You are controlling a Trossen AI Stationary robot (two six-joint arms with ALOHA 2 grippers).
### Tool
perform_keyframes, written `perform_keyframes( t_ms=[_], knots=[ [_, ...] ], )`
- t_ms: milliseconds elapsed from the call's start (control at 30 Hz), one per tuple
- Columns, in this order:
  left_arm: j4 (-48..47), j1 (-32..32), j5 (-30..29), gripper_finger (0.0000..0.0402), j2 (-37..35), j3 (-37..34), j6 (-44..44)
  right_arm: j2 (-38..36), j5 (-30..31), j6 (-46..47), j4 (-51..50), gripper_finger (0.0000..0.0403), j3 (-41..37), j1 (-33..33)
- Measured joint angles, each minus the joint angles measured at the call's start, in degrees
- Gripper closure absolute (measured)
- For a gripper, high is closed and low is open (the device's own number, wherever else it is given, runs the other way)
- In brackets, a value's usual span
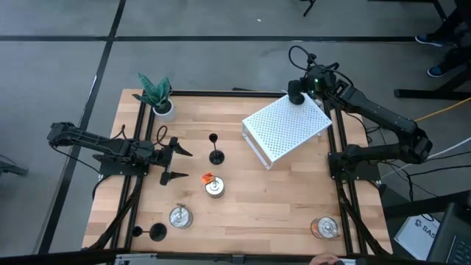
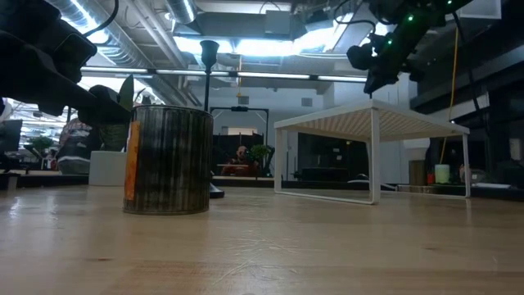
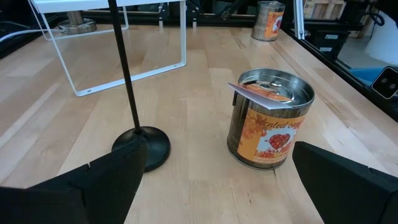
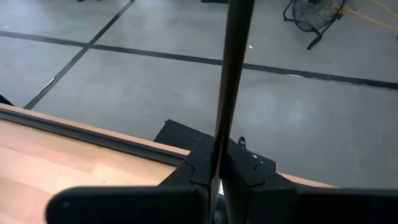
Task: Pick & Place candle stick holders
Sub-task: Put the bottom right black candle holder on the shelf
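Left wrist view: lidded tin (image 3: 272, 118) beside candle stick holder (image 3: 140, 140).

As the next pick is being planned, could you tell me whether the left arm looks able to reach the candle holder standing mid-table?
Probably yes: the left tool is open and faces the candle holder, with bare wood between them. The tin stands off to one side.
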Motion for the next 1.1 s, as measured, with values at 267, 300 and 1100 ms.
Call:
perform_keyframes(
  t_ms=[267, 300, 1100],
  knots=[
    [-0.02, 0.00, 0.00, 0.0001, 0.02, 0.01, 0.00, 0.00, 1.01, -0.23, 0.40, 0.0388, 0.00, 0.00],
    [-0.02, 0.00, 0.00, 0.0001, 0.00, 0.01, 0.00, 0.00, 1.27, -0.23, 0.44, 0.0388, 0.00, -0.02],
    [-0.02, 0.02, 0.00, 0.0002, 0.00, 0.02, 0.00, 0.00, 1.70, -1.78, -0.08, 0.0353, 0.00, 0.00]
  ],
)
